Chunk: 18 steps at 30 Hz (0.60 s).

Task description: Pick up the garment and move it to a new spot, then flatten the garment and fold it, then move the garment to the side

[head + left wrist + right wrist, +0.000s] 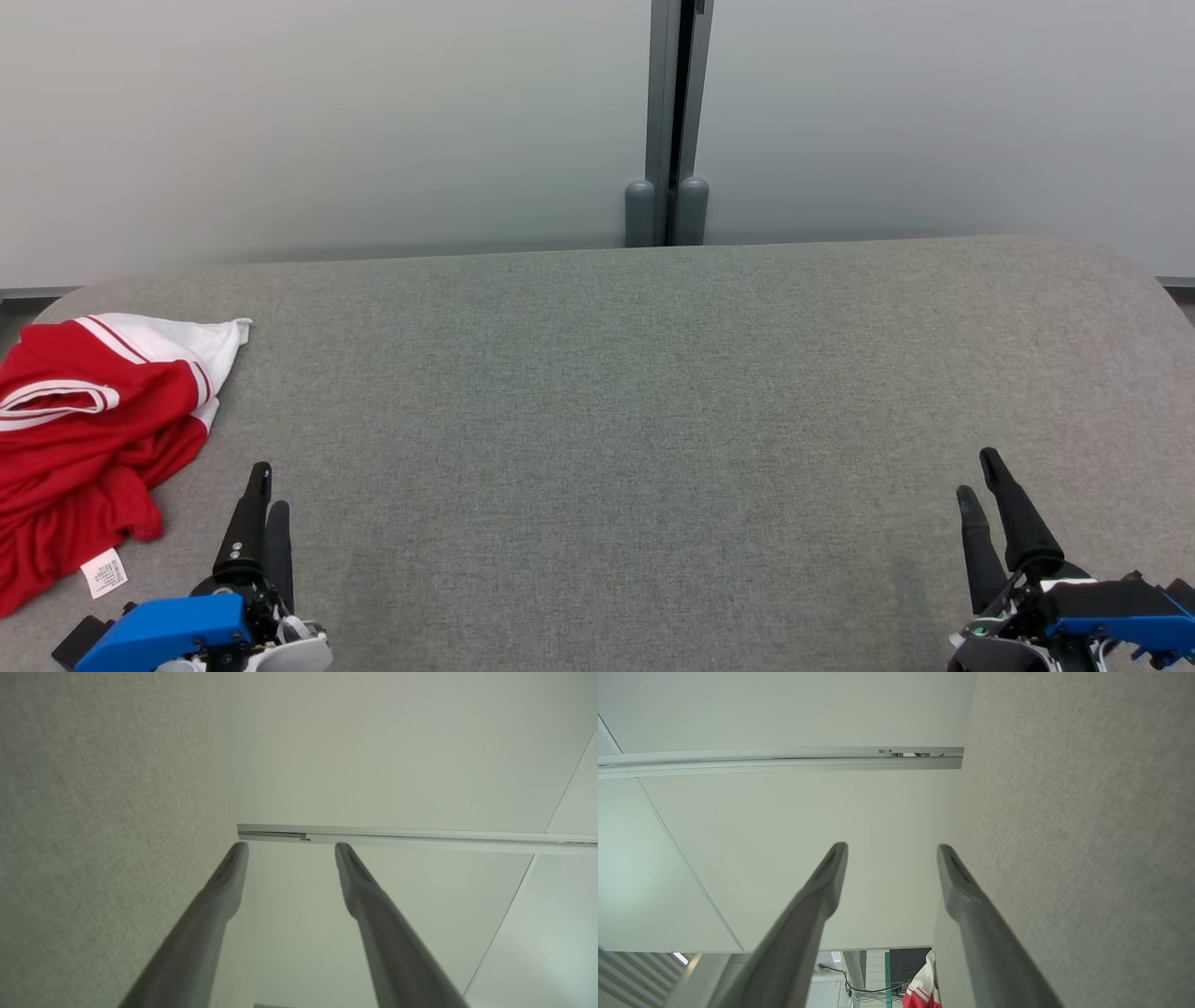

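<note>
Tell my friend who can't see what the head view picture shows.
A crumpled red and white garment lies at the left edge of a grey table, its small white tag showing. The left gripper and right gripper sit at the bottom corners, both open and holding nothing.

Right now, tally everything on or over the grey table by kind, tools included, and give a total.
Garment: 1, the red and white garment, crumpled at the far left
Tools: 2, the left tool and the right tool, both open and empty
Total: 3
</note>
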{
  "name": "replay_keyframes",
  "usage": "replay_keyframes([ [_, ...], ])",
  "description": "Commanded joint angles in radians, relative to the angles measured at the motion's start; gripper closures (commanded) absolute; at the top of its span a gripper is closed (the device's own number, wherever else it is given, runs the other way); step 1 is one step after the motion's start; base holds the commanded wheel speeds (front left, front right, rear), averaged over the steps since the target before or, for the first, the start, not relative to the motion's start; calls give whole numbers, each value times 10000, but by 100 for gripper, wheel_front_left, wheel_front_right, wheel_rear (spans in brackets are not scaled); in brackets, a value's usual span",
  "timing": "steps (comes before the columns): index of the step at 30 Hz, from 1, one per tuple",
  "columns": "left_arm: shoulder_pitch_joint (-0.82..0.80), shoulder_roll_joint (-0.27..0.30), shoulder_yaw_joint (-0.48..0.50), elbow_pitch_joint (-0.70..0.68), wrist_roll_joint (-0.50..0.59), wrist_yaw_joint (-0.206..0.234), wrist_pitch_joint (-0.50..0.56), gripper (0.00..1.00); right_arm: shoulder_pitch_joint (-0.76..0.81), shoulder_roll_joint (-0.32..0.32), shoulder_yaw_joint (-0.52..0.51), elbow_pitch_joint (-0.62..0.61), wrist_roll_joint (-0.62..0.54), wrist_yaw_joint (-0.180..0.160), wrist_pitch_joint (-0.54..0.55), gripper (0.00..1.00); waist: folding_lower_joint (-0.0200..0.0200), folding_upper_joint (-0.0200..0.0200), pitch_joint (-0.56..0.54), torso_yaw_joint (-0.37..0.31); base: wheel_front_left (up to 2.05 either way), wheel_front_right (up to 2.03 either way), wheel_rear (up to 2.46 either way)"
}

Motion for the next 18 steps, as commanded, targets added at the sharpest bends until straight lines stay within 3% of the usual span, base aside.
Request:
replay_keyframes([
  [1,-214,53,-131,-242,58,8,-140,0,-181,-26,146,-257,12,5,-144,0,0,-1,-2,2,0,0,0],
  [9,-125,60,-362,-429,383,155,-535,0,-121,-38,429,-430,-194,7,-543,0,0,-1,-15,12,0,0,0],
  [18,-27,96,-747,-651,1963,548,-932,0,-65,-51,516,-601,-1352,9,-940,0,0,-1,-42,34,0,0,0],
])
